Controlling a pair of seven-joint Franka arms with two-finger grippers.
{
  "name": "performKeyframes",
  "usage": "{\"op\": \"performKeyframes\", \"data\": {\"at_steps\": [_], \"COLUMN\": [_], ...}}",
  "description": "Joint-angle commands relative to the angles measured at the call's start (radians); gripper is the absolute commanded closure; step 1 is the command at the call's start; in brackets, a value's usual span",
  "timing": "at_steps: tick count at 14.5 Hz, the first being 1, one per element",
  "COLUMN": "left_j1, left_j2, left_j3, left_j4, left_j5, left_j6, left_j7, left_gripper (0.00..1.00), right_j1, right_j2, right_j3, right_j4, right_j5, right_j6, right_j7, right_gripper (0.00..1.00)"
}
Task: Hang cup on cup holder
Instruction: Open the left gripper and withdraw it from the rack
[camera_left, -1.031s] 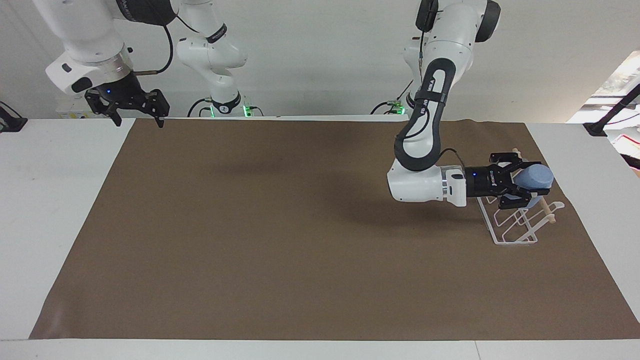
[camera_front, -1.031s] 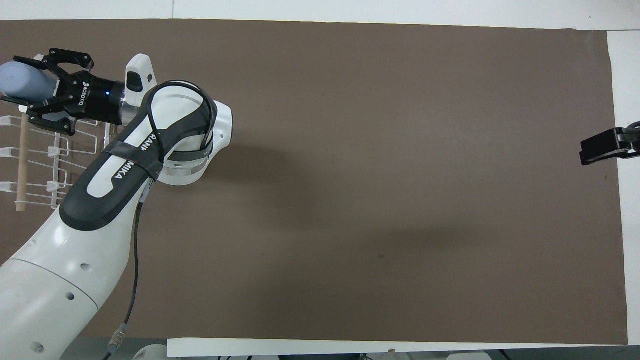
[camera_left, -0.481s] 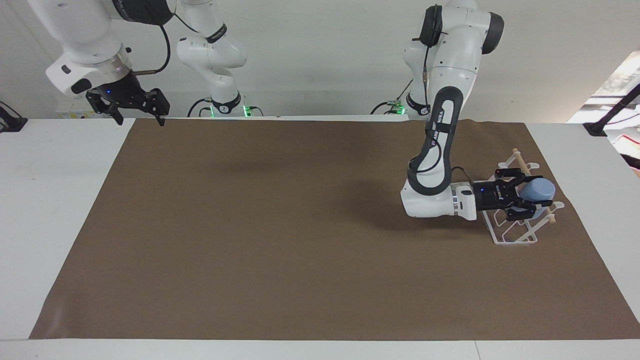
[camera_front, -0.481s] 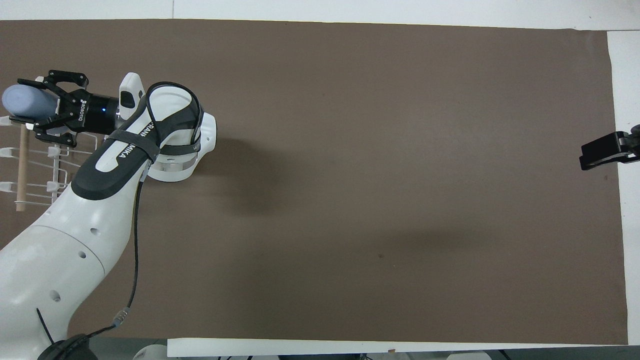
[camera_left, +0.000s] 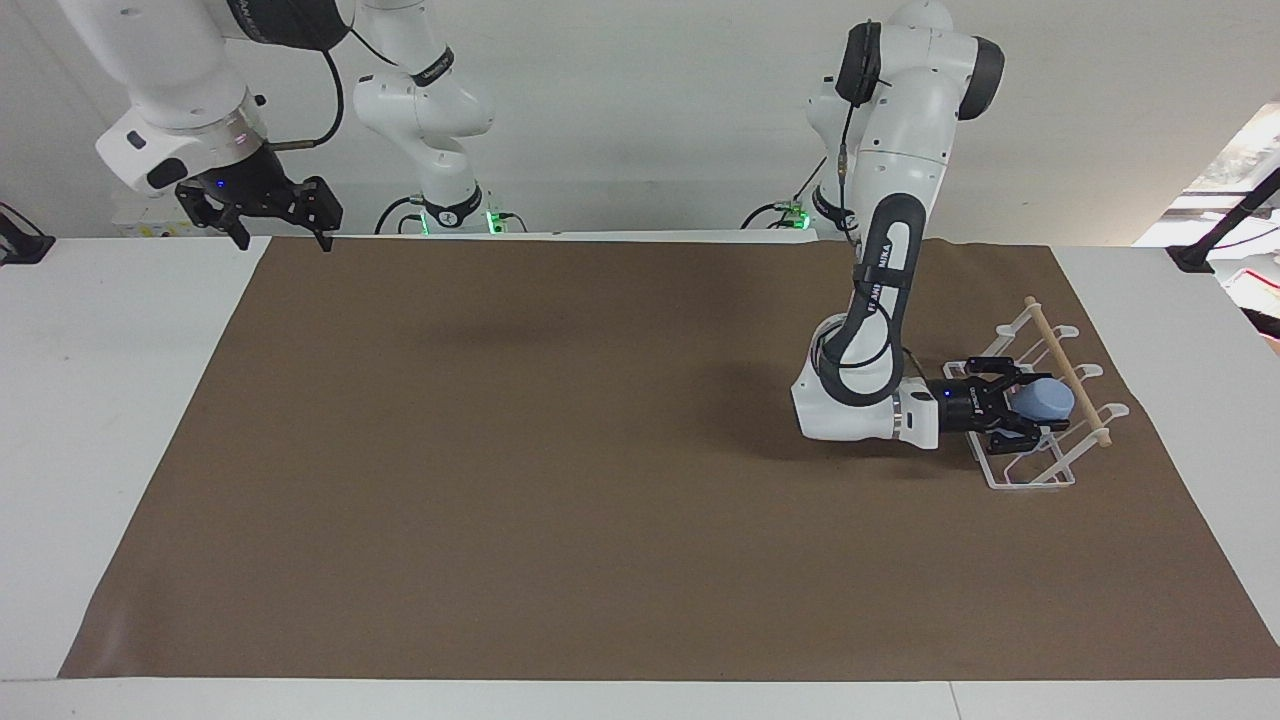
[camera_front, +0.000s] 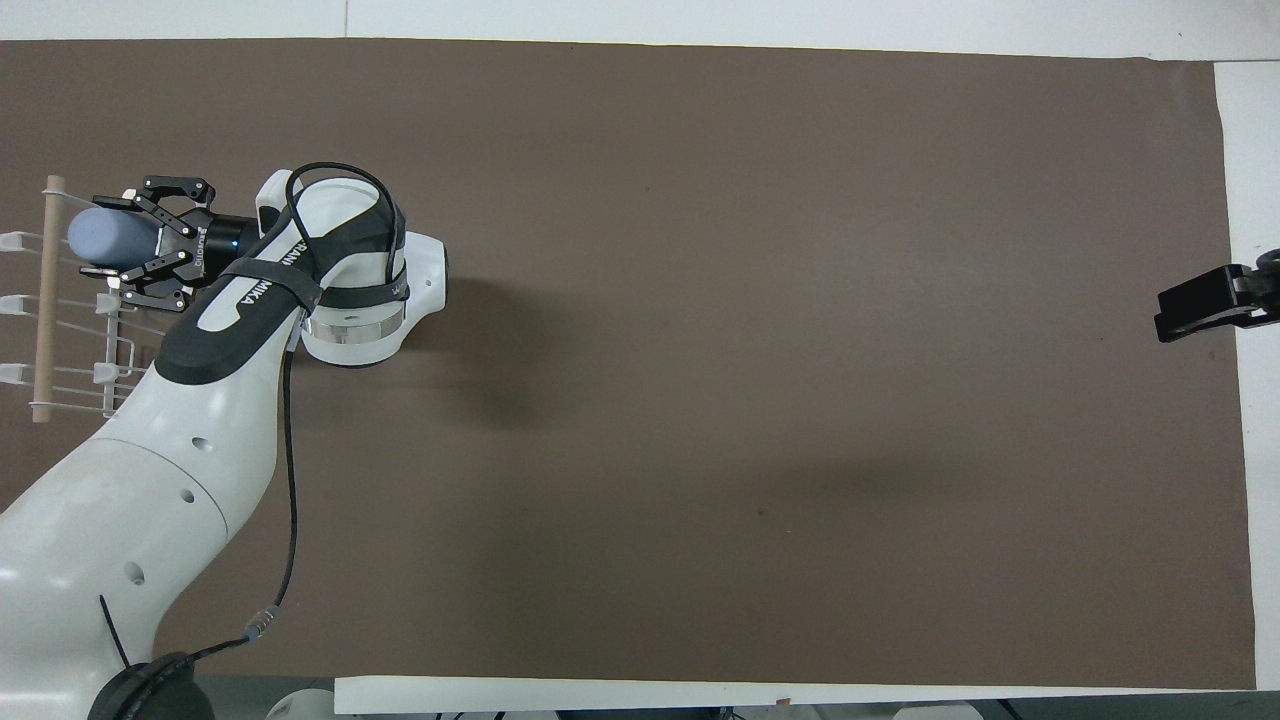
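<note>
Facing view: left gripper (camera_left: 1012, 406), opening around the light-blue cup (camera_left: 1045, 400), has sunk from above the white wire cup holder (camera_left: 1035, 470) down among its prongs, cup lying sideways ahead of the jaws. Right gripper (camera_left: 262, 208) waits, fingers spread.

Overhead view: cup (camera_front: 105, 235) now lies short of the wooden dowel (camera_front: 44, 300); hanging looks close, release begins.

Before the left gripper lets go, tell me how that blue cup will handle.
The cup looks like smooth, thin plastic, so probably light and a bit slippery. It lies sideways in the left gripper over the cup holder; round-sided, it would likely roll if dropped.
</note>
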Motion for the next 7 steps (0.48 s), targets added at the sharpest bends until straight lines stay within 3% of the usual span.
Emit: {"op": "performKeyframes", "data": {"at_steps": [1,3,7], "left_j1": [-0.001,-0.009,-0.006], "left_j2": [-0.083,-0.171,-0.247], "left_j3": [-0.002,-0.002,0.003], "left_j4": [0.008,0.041,0.055], "left_j5": [-0.044,-0.128,-0.155], "left_j6": [0.088,0.145,0.044], "left_j7": [-0.018,-0.017,0.006], "left_gripper": [0.01,0.01,0.01], "right_j1": [-0.015,-0.015,-0.015], "right_j2": [-0.003,-0.003,-0.003], "right_j3": [0.008,0.008,0.008], "right_j4": [0.001,0.001,0.001], "right_j5": [0.019,0.019,0.019], "right_j6": [-0.011,-0.011,-0.011], "right_j7": [-0.02,-0.021,-0.021], "right_gripper": [0.0,0.0,0.0]}}
